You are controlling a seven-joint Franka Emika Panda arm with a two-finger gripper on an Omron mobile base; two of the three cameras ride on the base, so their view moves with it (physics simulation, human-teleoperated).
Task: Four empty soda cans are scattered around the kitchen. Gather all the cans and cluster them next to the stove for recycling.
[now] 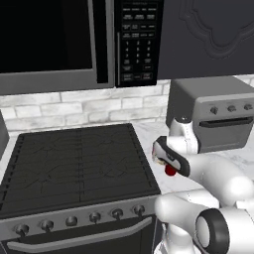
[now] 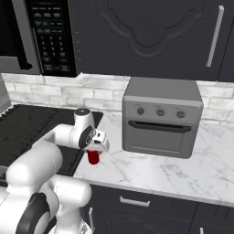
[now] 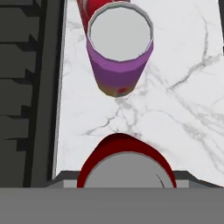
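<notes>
Beside stove (image 1: 79,163): one purple can (image 3: 119,52), seemingly two red cans (image 3: 126,164).

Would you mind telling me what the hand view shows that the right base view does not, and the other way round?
Hand view alone: an upright purple-pink can on the counter beside the stove's edge, with another red can behind it. Right base view alone: the grey toaster oven, the microwave keypad and the dark upper cabinet. Both: the red can held in the tool, and the white marble counter.
</notes>
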